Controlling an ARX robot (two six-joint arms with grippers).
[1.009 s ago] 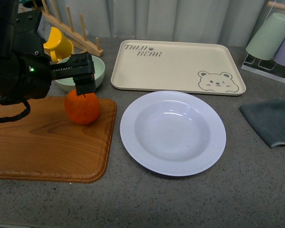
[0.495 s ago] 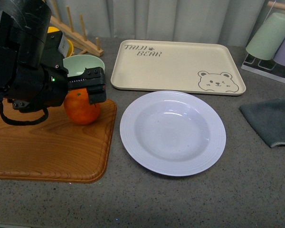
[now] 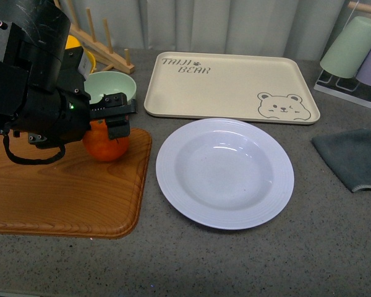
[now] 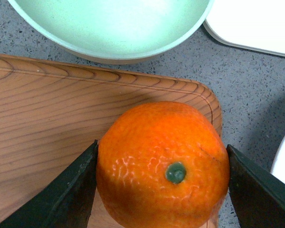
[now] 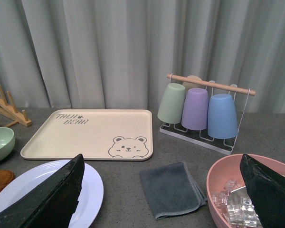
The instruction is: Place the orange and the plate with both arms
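Fingers (image 4: 71, 190) astride orange (image 4: 162, 164), bowl (image 4: 109, 28) near.

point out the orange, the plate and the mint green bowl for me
orange (image 4: 161, 166): left wrist view, on its dimpled skin beside the green stem mark.
plate (image 3: 225, 173): front view, on the bare middle of its well.
mint green bowl (image 3: 114, 84): front view, on its inner wall.

Front overview; wrists share plate (image 3: 225, 173).
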